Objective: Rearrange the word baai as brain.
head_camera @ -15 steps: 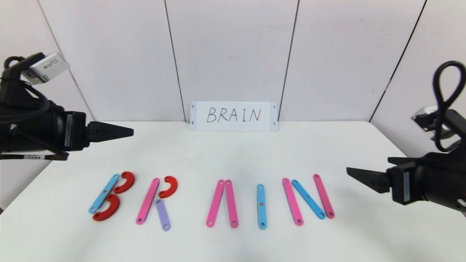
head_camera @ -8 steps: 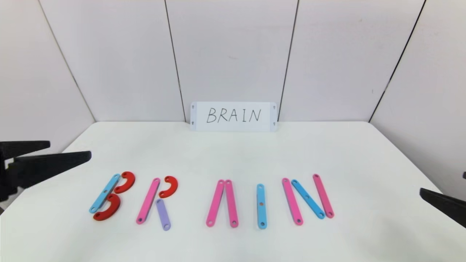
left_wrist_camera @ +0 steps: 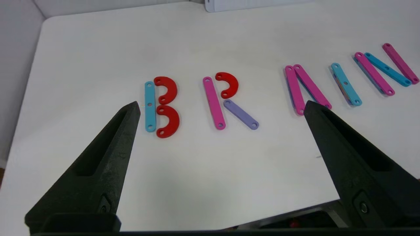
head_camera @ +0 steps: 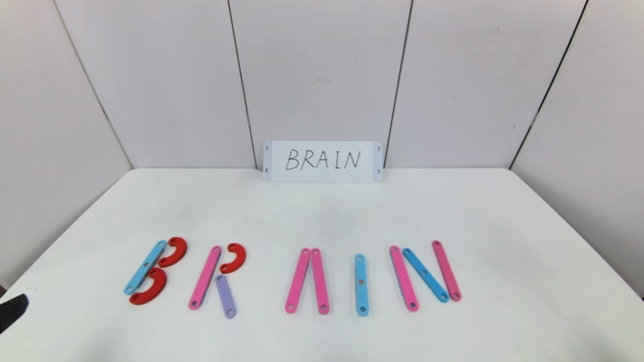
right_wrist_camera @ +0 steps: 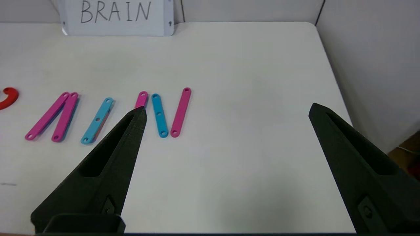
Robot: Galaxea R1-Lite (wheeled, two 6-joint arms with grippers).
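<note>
Row of flat plastic letter pieces (head_camera: 297,276), pink, blue and purple holed strips with red half-ring curves: lies across the near half of the white table (head_camera: 322,211), spelling B, R, A, I, N from left to right. White card with black handwritten BRAIN (head_camera: 322,161): stands at the far edge, against the wall. Left gripper (left_wrist_camera: 221,108): near left corner, fingers spread wide, holding nothing. Right gripper (right_wrist_camera: 226,111): near right side, fingers spread wide, holding nothing
</note>
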